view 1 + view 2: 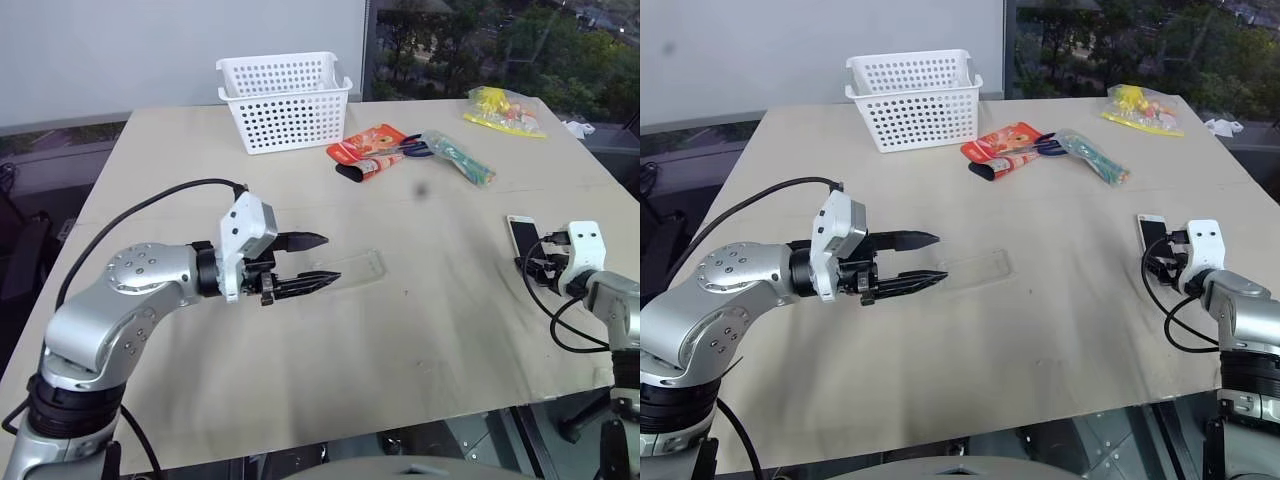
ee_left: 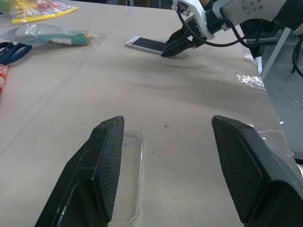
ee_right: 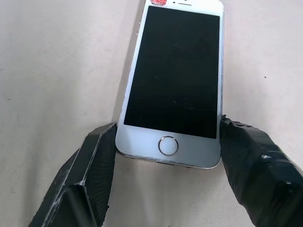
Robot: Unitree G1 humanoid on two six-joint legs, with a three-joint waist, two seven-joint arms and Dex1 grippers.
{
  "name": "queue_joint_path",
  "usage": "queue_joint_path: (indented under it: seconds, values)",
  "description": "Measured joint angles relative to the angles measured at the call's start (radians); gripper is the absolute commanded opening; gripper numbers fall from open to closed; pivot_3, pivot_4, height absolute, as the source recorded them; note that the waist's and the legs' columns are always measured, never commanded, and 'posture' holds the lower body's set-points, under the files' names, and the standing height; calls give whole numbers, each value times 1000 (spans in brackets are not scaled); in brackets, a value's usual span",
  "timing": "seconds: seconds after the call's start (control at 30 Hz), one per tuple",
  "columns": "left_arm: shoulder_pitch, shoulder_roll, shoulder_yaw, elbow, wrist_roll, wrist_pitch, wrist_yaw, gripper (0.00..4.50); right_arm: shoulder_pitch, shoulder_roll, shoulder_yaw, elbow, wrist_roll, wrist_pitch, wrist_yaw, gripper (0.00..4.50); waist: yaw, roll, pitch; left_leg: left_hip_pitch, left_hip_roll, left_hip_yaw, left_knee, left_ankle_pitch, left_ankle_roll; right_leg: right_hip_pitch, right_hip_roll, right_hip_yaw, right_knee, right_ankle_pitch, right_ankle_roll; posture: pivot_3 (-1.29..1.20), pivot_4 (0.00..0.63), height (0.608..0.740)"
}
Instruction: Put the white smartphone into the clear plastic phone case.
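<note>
On the table (image 1: 450, 330): one white smartphone (image 3: 174, 80), one clear plastic phone case (image 1: 352, 270).

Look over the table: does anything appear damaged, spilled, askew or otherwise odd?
Nothing stands out. The white smartphone lies flat and intact, screen up, between the right gripper's fingers. The clear plastic phone case lies flat by the left gripper. The basket stands upright.

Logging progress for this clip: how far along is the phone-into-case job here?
Early stage; nothing looks finished. The white smartphone lies flat on the table, screen up, far from the clear plastic phone case. In hand: the right gripper has its jaws on either side of the phone's home-button end; the left gripper, jaws apart, is poised at the empty case. Left: lifting, carrying and seating the phone.
</note>
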Motion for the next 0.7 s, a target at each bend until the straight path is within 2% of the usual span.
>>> queue_joint_path:
  seconds: [0.17,0.23,0.37,0.5,0.6,0.7]
  values:
    - [1,-2,1,12,0,-4,3,2992,15,-65,107,-2,-9,-187,207,2861,0,10,7,-3,0,1,-1,3,5,-7,2,2,3,0,0,0,150,740]
    - [-2,-51,2,35,-1,-18,26,2992,-3,-93,173,-70,38,-203,358,2861,4,17,11,-4,-1,0,-4,3,5,-10,4,3,6,0,0,0,150,740]
    - [-1,-80,-3,66,21,-56,40,2992,-53,-146,244,-177,77,-256,519,2861,12,18,12,-8,-1,-6,-7,2,5,-14,8,0,7,1,0,0,150,740]
    - [-14,-79,-37,129,80,-106,32,2992,-160,-194,367,-171,30,-438,700,2861,15,18,12,-10,-1,-8,-10,2,5,-15,9,-2,4,1,-3,0,150,740]
    - [-69,-74,-59,205,132,-151,10,2992,-274,-163,466,-71,-8,-559,814,2861,17,19,14,-13,-1,-8,-7,2,5,-16,8,-3,3,0,-3,0,150,740]
    - [-121,-57,-79,286,185,-213,-36,2992,-436,-124,558,144,-94,-752,919,2861,19,19,17,-14,-2,-7,-5,2,5,-16,6,-3,3,1,-2,0,150,740]
